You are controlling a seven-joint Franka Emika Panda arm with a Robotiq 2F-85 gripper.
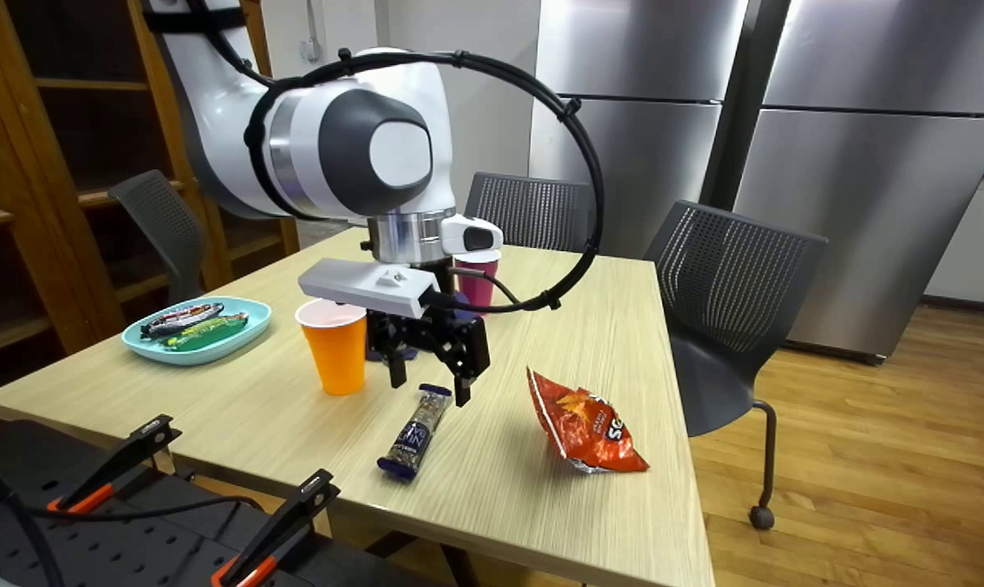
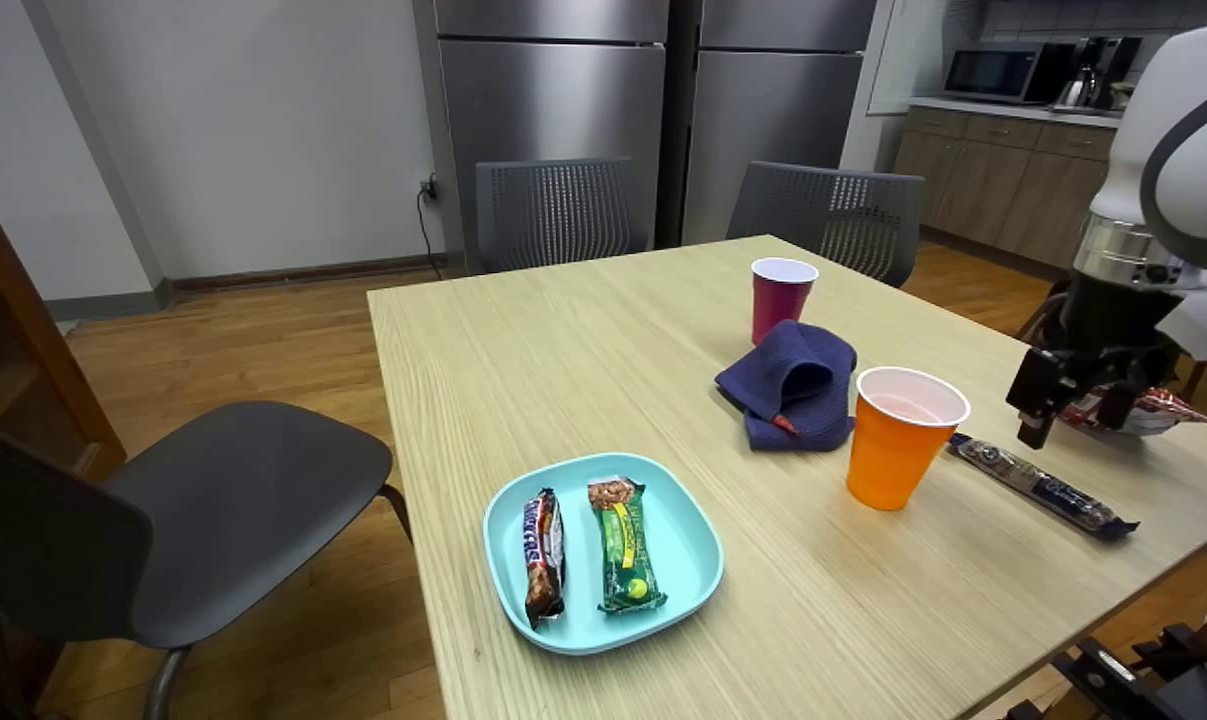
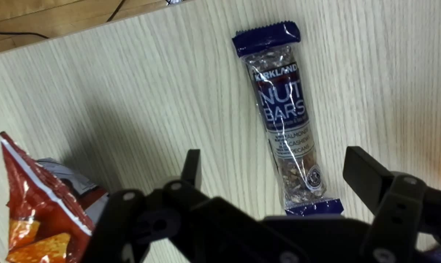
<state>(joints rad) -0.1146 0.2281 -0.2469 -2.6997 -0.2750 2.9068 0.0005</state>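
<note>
The claw (image 3: 273, 166) hangs, jaws apart, above the bar (image 3: 284, 113), which lies right of centre in the wrist view, a bag (image 3: 34, 208) at lower left.

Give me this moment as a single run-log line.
hand: open, over nut bar | held: nothing | nut bar: on table | nearby: orange cup, chip bag | plate: Snickers, green-wrapped bar

Soft light is brightening the table (image 1: 589, 326) in an exterior view, while the wooden cabinet (image 1: 51, 204) beside it is standing dim. Beyond the table, steel refrigerators (image 1: 867, 220) are reflecting pale streaks and tilting under wide-angle distortion. On the table, the nut bar (image 3: 286, 120) is glinting and a blurry-edged shadow is spreading beside the chip bag (image 3: 30, 204).
</note>
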